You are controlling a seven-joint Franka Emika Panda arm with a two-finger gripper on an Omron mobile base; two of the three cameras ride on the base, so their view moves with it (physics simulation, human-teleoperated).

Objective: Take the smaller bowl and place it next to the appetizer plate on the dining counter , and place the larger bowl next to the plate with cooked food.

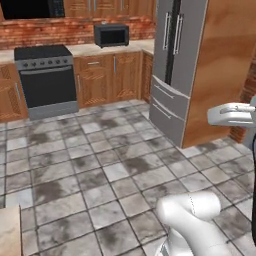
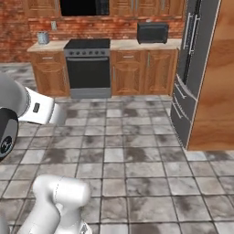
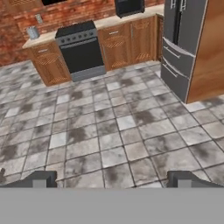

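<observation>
Both bowls and both plates are out of view. In the hand view my gripper (image 3: 113,179) is open, its two dark fingertips (image 3: 41,178) far apart with nothing between them, looking down over bare tiled floor (image 3: 118,131). A corner of a beige top (image 1: 9,232) shows at the lower left of the left base view; I cannot tell whether it belongs to the dining counter.
A black stove (image 1: 45,75) stands against the far brick wall between wooden cabinets (image 1: 112,75), with a microwave (image 1: 111,35) on the worktop. A steel fridge (image 1: 175,65) set in a tall wooden panel (image 1: 225,65) stands to the right. Wide tiled floor lies between.
</observation>
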